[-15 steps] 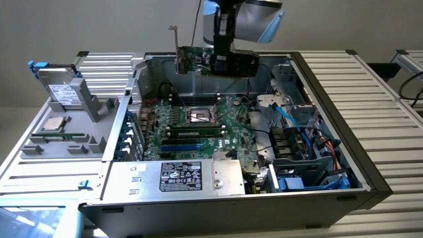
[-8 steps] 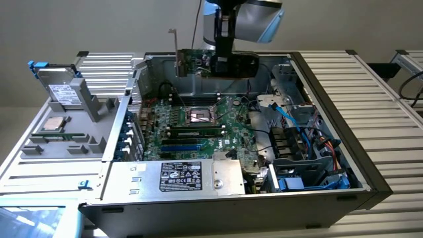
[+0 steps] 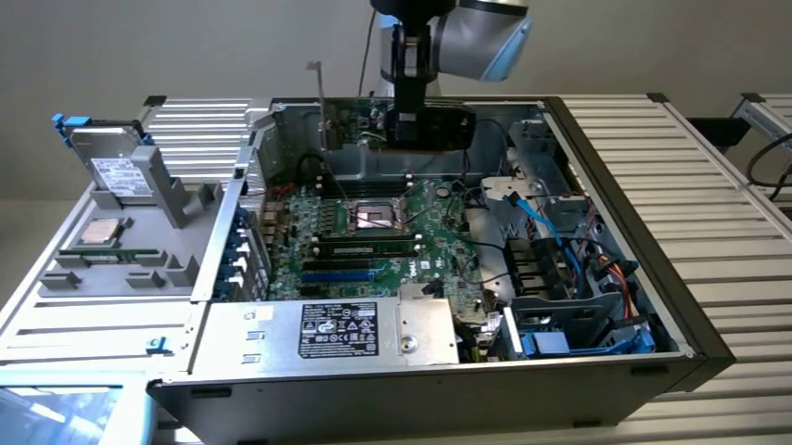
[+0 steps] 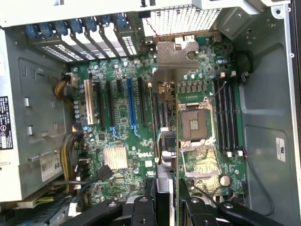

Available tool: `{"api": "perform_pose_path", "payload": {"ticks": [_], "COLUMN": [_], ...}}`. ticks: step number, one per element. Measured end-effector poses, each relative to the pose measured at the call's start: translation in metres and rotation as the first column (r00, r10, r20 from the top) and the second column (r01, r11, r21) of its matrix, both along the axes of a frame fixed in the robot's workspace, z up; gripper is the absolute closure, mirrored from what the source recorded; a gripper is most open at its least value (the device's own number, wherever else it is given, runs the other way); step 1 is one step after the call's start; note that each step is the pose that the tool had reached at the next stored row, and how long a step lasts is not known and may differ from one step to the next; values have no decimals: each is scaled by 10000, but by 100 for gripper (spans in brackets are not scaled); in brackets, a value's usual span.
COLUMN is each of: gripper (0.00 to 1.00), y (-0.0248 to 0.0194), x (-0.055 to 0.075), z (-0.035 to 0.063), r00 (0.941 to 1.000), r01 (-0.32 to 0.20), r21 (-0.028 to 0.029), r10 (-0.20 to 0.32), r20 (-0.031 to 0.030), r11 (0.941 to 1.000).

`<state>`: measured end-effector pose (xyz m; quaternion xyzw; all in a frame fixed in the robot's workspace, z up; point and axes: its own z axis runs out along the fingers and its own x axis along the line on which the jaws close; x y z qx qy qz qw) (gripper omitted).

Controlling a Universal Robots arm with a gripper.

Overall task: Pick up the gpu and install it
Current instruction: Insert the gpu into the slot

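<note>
My gripper (image 3: 406,122) hangs over the back of the open computer case (image 3: 619,185), shut on the gpu (image 3: 451,130). The card is upright, with its black cooler facing the exterior view's right and its metal bracket (image 3: 318,97) sticking up at the left. In the wrist view the gpu (image 4: 164,136) shows edge-on between my fingertips (image 4: 149,195), with its bracket (image 4: 175,55) toward the case's slot covers. It floats above the green motherboard (image 4: 122,117), between the blue slot (image 4: 133,110) and the CPU socket (image 4: 194,123).
A power supply (image 3: 322,329) fills the case's near end. Blue cables (image 3: 544,222) and a drive cage (image 3: 563,320) sit at the exterior view's right. A memory stick (image 3: 362,248) lies on the board. A grey tray (image 3: 111,269) outside holds a silver drive (image 3: 114,167) and a chip.
</note>
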<state>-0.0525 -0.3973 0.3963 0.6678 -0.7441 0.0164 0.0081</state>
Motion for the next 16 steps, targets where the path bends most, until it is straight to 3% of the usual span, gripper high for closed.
{"api": "perform_pose_path", "payload": {"ticks": [7, 16], "gripper": [71, 71], "y": [-4, -6], "x": [-72, -283], "z": [-54, -134], "r00": [9998, 9995], "r01": [-190, -330], "r21": [-1, -3], "r10": [190, 330], "r20": [0, 1], "r11": [9998, 9995]}}
